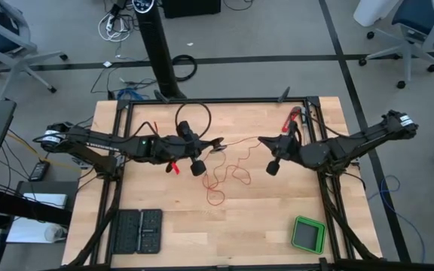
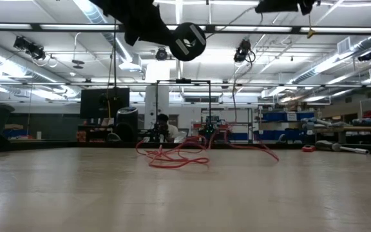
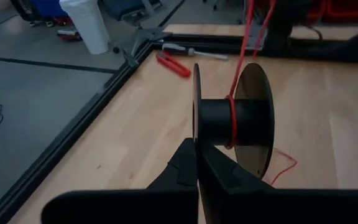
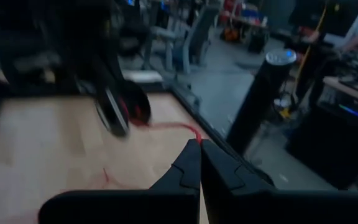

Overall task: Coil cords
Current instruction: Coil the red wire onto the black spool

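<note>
My left gripper [image 1: 214, 144] is shut on a small black spool [image 3: 232, 121] above the table's middle. The thin red wire [image 1: 221, 181] is wound a few turns on the spool's hub [image 3: 231, 118]. From there it runs to my right gripper [image 1: 261, 141], which is shut on it. The rest of the wire lies in loose loops on the table below, as the low view [image 2: 179, 154] also shows. In the low view the spool [image 2: 187, 40] hangs high above the table. In the right wrist view the spool [image 4: 122, 112] is blurred. My left gripper pinches the spool's near flange at its rim [image 3: 196, 134] between its two fingers, coming level from the table's left. The spool is lifted clear, its axis level. My right gripper pinches the red wire [image 4: 194, 135] at its fingertips, level from the table's right. The wire runs lifted from there to the spool.
A green box [image 1: 308, 234] sits near the front right. Two black trays [image 1: 138, 230] lie at the front left. A red-handled tool [image 1: 294, 118] lies at the back right, and my left arm's black cable loops above the back middle. The black frame rail [image 1: 224, 100] bounds the far side.
</note>
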Motion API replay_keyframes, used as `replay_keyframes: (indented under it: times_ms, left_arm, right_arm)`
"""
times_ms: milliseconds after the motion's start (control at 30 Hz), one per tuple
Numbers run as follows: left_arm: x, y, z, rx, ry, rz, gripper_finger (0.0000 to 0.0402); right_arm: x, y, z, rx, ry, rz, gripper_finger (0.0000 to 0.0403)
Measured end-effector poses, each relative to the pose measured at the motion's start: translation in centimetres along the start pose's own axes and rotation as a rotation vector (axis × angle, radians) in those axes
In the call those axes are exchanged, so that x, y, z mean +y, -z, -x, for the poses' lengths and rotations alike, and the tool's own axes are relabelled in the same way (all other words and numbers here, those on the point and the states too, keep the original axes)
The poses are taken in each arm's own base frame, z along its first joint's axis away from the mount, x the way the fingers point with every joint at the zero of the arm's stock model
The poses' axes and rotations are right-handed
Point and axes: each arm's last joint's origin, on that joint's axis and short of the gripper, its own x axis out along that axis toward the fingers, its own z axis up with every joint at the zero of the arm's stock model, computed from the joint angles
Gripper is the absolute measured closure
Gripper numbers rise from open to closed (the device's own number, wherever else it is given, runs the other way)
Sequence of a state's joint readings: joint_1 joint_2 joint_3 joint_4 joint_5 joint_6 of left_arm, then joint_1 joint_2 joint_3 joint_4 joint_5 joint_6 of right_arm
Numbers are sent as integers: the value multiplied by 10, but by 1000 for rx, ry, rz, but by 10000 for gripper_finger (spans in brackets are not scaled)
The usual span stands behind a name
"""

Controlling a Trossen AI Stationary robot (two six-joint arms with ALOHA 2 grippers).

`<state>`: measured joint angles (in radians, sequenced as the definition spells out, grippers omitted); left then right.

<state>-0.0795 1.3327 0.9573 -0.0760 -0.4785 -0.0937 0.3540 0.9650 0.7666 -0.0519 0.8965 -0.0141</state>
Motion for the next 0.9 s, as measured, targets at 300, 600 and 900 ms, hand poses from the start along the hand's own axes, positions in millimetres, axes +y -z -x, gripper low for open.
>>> replay_keyframes:
  times_ms: [300,600,900]
  left_arm:
    - [-8,3,-15,-17,27,24,401]
    - [-9,-4,-16,-97,21,95,401]
    - [-13,-3,-27,-132,-22,138,401]
  right_arm:
    - [32,-8,-19,-128,-41,29,403]
    - [53,-3,-43,-205,-47,47,403]
    - [57,-2,-55,-269,-168,24,403]
